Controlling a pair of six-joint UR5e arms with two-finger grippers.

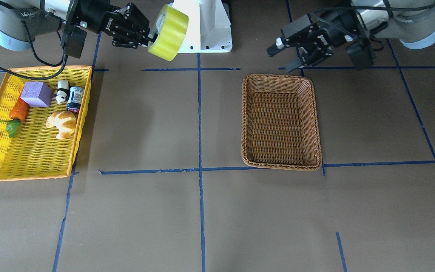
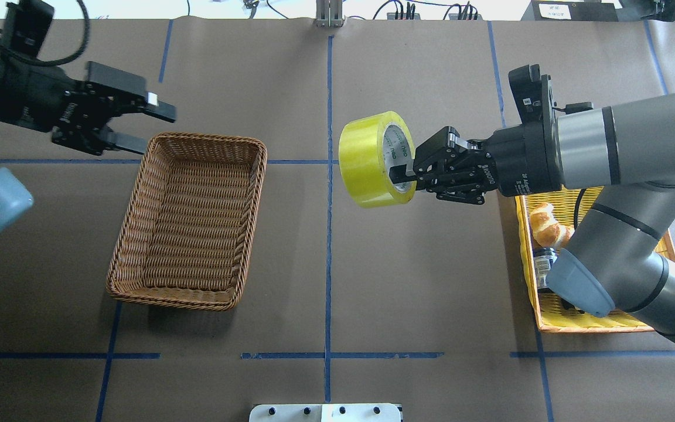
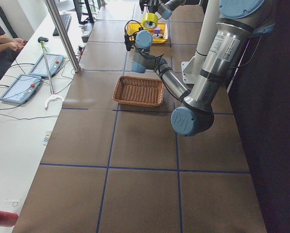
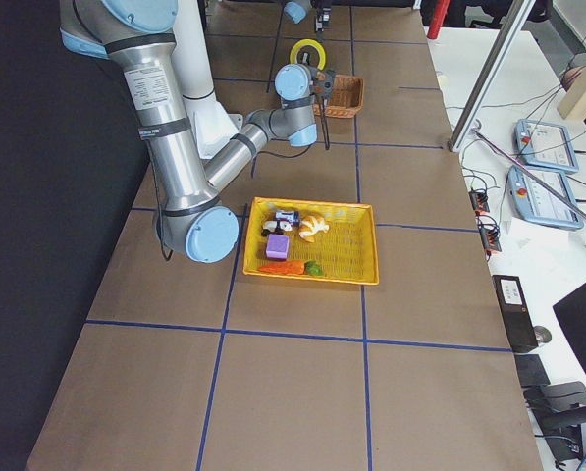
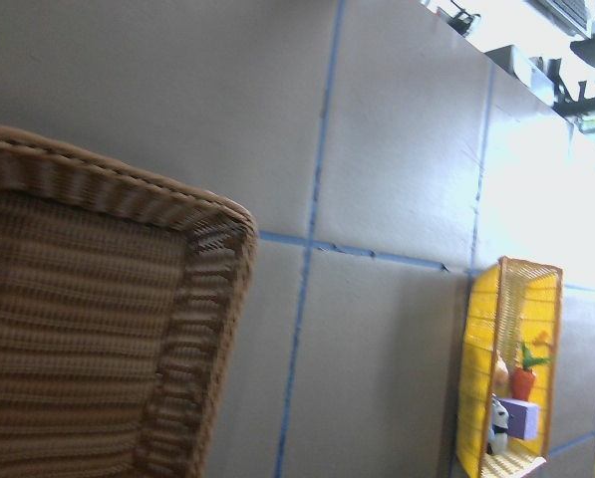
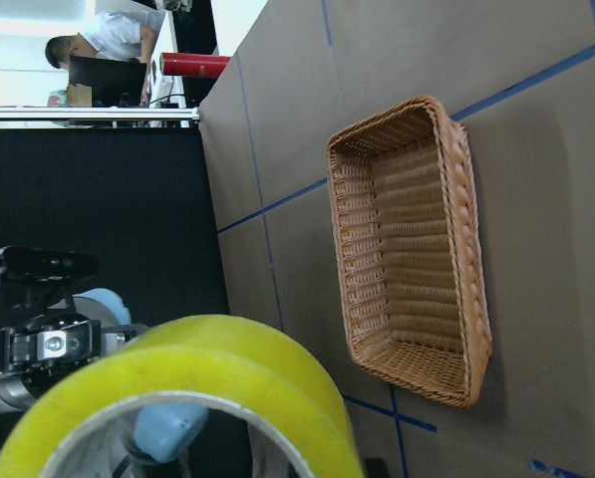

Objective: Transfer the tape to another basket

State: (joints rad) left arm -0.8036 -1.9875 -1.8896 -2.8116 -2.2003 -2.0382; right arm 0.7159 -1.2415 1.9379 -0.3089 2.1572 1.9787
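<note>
The yellow tape roll hangs in the air, held on edge by my right gripper, which is shut on its rim. In the overhead view the tape is over the table's middle line, right of the brown wicker basket, with my right gripper gripping its wall. The right wrist view shows the tape close up and the basket beyond it. The basket holds nothing. My left gripper is open and holds nothing, hovering by the basket's far left corner.
The yellow tray holds a purple block, a croissant, a carrot, a panda figure and a small jar. The white robot base stands behind the tape.
</note>
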